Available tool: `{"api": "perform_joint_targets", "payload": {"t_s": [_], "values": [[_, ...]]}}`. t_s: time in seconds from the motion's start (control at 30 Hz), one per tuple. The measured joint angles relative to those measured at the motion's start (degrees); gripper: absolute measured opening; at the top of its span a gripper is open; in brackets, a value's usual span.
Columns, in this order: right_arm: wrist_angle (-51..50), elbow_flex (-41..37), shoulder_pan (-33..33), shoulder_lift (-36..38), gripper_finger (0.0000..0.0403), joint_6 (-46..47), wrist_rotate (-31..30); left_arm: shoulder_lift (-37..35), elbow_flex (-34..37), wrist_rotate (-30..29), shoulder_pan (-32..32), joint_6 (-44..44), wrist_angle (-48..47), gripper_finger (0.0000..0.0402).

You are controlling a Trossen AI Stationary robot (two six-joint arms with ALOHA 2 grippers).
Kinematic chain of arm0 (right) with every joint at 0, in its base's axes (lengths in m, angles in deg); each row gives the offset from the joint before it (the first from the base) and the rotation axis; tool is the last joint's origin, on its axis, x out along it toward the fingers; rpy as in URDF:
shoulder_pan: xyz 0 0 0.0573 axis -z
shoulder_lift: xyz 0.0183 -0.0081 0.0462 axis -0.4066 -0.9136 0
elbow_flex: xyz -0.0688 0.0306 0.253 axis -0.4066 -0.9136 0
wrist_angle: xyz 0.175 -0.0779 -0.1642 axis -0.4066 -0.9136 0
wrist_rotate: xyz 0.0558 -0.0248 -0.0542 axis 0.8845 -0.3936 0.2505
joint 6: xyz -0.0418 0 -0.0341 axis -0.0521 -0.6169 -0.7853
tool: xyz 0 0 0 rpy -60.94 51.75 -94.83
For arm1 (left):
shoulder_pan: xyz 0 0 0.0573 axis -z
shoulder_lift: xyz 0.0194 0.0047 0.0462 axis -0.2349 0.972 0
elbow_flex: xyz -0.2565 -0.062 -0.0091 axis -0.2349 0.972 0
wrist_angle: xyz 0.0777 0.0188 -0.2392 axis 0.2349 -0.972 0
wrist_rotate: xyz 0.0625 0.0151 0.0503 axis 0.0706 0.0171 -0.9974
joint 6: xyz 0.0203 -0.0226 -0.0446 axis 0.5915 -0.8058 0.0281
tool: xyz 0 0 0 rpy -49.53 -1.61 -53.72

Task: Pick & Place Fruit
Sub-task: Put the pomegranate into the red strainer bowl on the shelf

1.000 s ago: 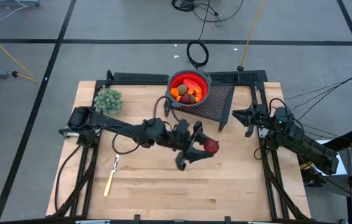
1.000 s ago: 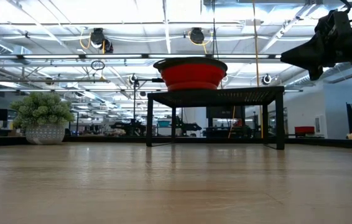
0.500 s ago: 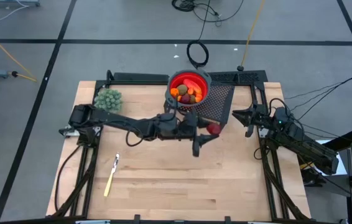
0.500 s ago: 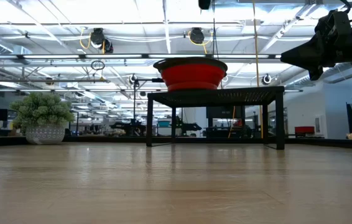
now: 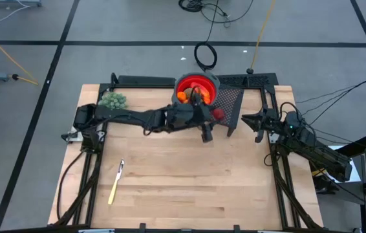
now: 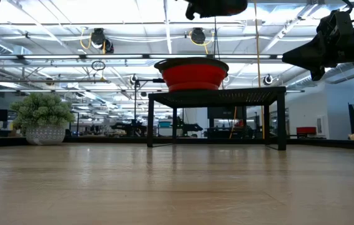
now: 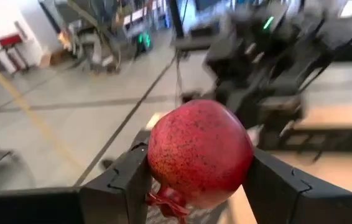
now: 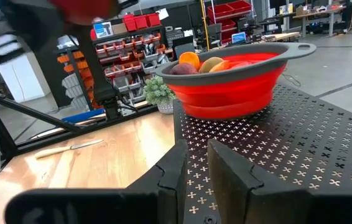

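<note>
Pale wood table (image 5: pixel 170 188) set on grey, black-taped floor; workshop shelving behind. No writing legible. Left gripper (image 7: pixel 191 186) jaws clamped on red fruit (image 7: pixel 199 152); right gripper (image 8: pixel 193 167) jaws narrowed, empty.

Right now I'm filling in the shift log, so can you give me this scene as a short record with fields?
left tool: shut on a dark red ball, raised beside the red bowl
right tool: shut, empty, waiting at the black mesh stand
red bowl: on the stand, holding other fruit
knife: lying on the wooden table
green plant: table's far left corner
</note>
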Motion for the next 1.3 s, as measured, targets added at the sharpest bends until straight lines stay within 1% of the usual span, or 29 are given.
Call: {"api": "perform_joint_targets", "payload": {"t_s": [0.07,0.23,0.67,0.9,1.07,1.3], "values": [[0.0,0.0,0.01,0.0,0.0054,0.0,0.0,0.0,-2.31,-0.05,-1.59,0.75,-5.4,0.0209],[-0.02,0.0,0.0,0.0,0.0054,0.0,0.02,0.0,-6.08,-0.18,-5.88,0.77,-12.53,0.0209],[-0.02,0.0,0.0,0.0,0.0054,0.0,0.04,0.0,-9.51,0.16,-15.81,-0.19,-19.43,0.0209],[-0.02,0.0,0.01,0.0,0.0054,0.0,-0.02,0.0,-9.59,5.23,-20.61,-1.46,-23.52,0.0209],[-0.03,0.0,0.01,0.0,0.0054,0.0,-0.04,0.0,-9.59,8.52,-23.57,-4.32,-25.25,0.0209],[-0.02,0.0,-0.01,0.0,0.0054,0.0,-0.09,0.0,-9.59,11.62,-25.87,-5.92,-29.03,0.0209]]}}
